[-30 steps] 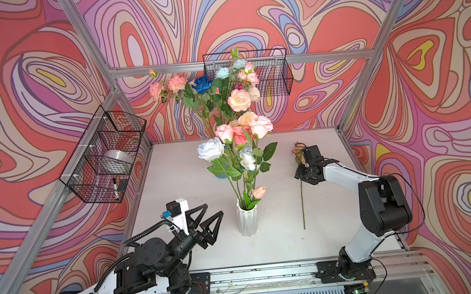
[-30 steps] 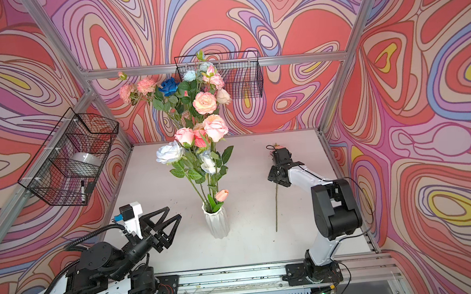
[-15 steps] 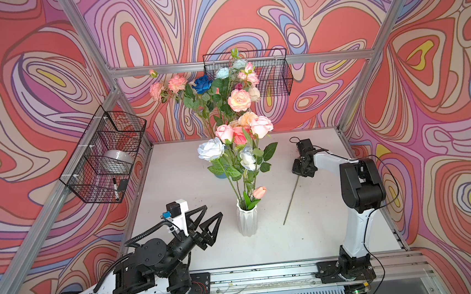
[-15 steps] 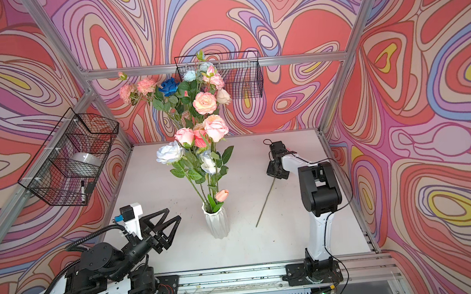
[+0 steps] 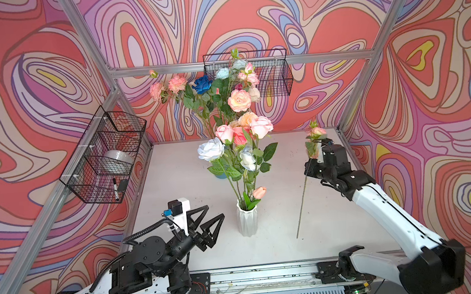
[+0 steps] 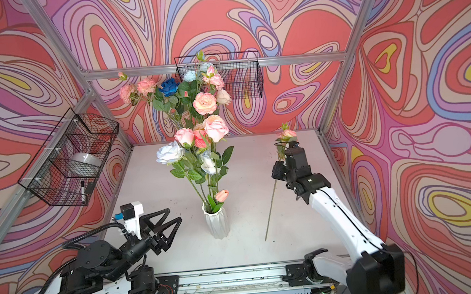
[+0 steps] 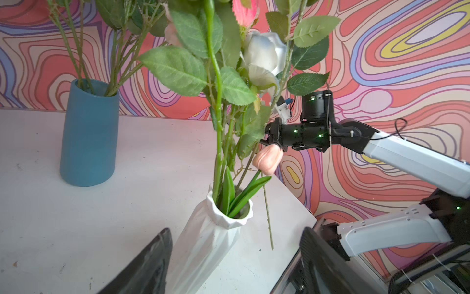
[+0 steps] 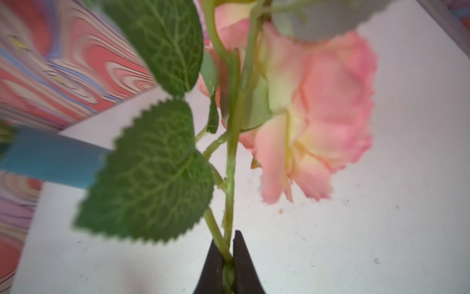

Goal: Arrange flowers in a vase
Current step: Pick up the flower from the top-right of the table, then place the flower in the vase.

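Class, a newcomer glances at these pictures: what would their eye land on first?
The swirling red, purple and cream walls all around. Then the tall bunch of flowers in the white vase at mid-table, and the right gripper gripping a pink rose by its stem near the right wall.

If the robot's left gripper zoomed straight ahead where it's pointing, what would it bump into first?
Probably the white vase: the open left gripper points at it, and the left wrist view shows it right ahead. Exact depth is unclear.
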You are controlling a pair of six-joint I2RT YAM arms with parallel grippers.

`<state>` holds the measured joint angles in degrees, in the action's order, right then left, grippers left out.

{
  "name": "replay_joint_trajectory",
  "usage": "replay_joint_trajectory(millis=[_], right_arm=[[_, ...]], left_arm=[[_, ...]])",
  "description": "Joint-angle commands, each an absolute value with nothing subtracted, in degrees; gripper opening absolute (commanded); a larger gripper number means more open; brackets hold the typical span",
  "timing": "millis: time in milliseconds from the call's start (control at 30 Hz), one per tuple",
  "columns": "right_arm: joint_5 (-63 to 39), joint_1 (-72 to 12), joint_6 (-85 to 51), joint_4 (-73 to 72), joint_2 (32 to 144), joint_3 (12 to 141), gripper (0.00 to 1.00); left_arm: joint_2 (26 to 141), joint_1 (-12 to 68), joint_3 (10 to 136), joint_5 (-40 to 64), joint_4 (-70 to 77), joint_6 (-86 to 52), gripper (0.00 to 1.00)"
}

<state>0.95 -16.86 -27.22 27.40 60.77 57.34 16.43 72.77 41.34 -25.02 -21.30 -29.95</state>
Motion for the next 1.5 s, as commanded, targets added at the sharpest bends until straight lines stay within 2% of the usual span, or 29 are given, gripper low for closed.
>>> replay_joint_trajectory(millis=[0,100,233,533,600,767,1000,1200,1467], right_arm=[[-1.33,-21.18,-25.07,27.73,52.49,58.98,0.0],[-7.36,-22.95,-24.7,27.21,48.24,62.6,0.0],[-15.11,-25.35,-23.35,26.53,50.11,71.44,0.0],[-15.05,-39.92,-19.0,22.74,61.27,90.76,0.0],[-12.94,-44.62,-17.11,21.52,64.6,94.03,0.0],[-0.28,-61.42,-5.78,19.42,73.26,103.21,0.0],[13.72,-71.27,8.26,10.04,80.42,105.63,0.0],[22.96,-73.32,15.45,2.77,82.11,100.9,0.0],[24.18,-73.38,14.9,-0.84,81.94,95.47,0.0]], left_arm=[[17.78,72.98,44.73,-21.55,-22.35,-28.37,0.81],[18.06,73.03,45.59,-21.49,-22.71,-28.03,0.81],[17.26,72.97,45.75,-22.93,-23.88,-28.42,0.81],[15.31,72.99,45.8,-24.97,-25.79,-29.61,0.81],[15.07,72.99,45.79,-25.34,-26.11,-29.69,0.81],[14.52,73.03,45.88,-26.26,-27.09,-29.96,0.81],[12.8,73.01,45.84,-26.33,-27.64,-29.9,0.81],[11.05,72.98,45.31,-26.54,-28.8,-30.02,0.81],[9.89,72.99,44.91,-27.13,-29.29,-29.43,0.82]])
